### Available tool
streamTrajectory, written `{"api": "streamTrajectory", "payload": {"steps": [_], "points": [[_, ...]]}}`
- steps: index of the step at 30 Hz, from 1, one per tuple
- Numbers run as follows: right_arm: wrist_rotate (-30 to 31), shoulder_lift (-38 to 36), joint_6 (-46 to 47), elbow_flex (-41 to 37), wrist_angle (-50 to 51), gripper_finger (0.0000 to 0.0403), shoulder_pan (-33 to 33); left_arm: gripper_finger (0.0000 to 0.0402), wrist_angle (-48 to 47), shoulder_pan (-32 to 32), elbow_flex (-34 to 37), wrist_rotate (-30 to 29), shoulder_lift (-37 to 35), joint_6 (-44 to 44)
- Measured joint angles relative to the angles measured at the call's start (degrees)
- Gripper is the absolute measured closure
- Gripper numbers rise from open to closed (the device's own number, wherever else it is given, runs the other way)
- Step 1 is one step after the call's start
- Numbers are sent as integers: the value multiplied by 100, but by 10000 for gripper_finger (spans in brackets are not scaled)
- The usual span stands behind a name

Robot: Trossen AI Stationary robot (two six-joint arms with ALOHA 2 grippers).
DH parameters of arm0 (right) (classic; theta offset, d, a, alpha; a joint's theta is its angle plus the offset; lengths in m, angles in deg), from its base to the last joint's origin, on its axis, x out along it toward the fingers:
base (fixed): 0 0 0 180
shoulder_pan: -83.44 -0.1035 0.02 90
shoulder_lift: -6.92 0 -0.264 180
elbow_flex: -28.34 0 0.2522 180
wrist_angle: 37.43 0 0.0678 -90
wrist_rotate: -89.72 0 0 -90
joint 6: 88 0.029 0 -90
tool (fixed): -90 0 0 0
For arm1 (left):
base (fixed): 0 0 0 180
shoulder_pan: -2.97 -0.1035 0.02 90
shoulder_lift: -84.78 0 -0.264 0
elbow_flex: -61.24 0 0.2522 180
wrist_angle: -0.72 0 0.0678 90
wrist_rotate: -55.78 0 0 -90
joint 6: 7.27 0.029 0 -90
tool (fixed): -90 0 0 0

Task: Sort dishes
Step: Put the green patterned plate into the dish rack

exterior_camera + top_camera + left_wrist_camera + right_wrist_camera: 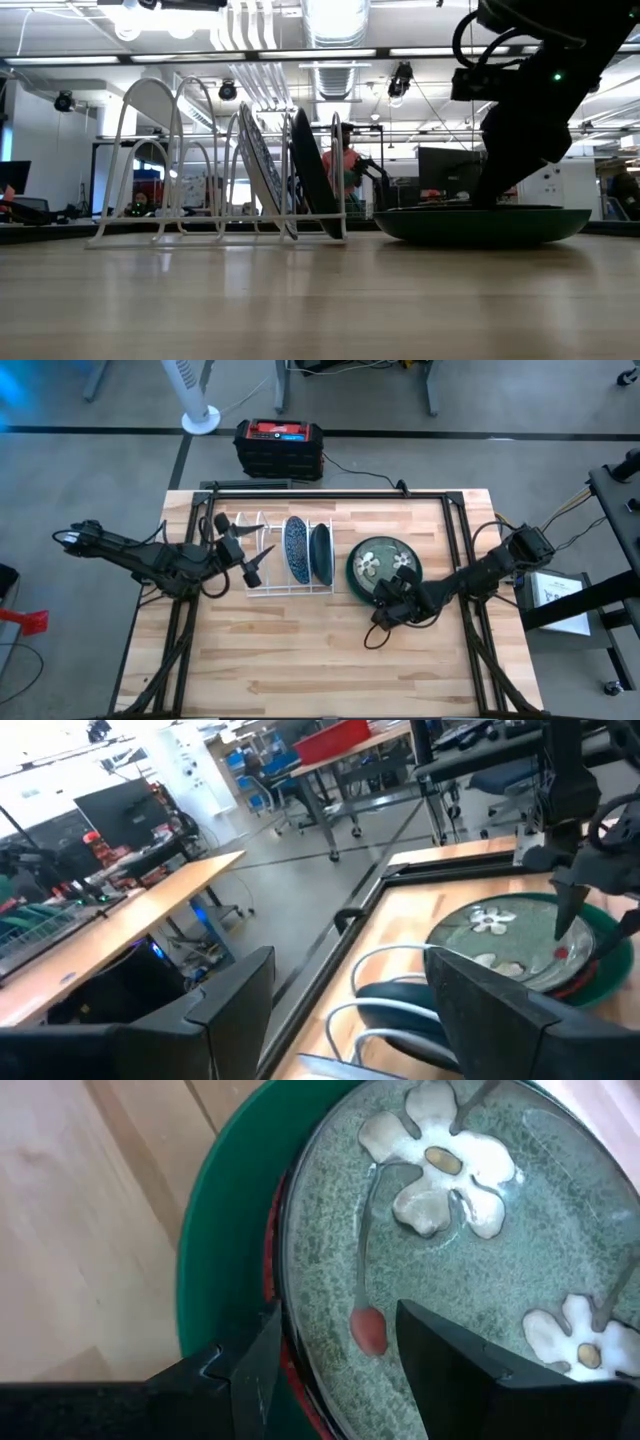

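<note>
right gripper (330, 1355) is seen fingers apart over the rim of the flowered plate (470, 1230), lying flat atop a stack in the green plate (352, 570). two blue plates (296, 549) are stood on edge in the rack (262, 588). left gripper (240, 550) is held open beside the rack.

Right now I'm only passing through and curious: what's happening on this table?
A two-armed robot is sorting dishes. Two plates, a blue patterned plate and a dark plate, stand on edge in the white wire rack. Beside it a stack of plates lies flat, a grey-green flowered one on top. The right hand is at that stack's edge, open astride the top plate's rim. The left hand hovers open over the rack.
</note>
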Motion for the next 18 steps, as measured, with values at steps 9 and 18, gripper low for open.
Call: {"api": "streamTrajectory", "payload": {"steps": [9,18], "points": [[-79,-4,-239,-14,-116,240,159,152,19,0,-162,-24,-149,266],[-84,-4,-264,-18,-170,257,168,152,-48,-4,-51,-37,-273,295]]}}
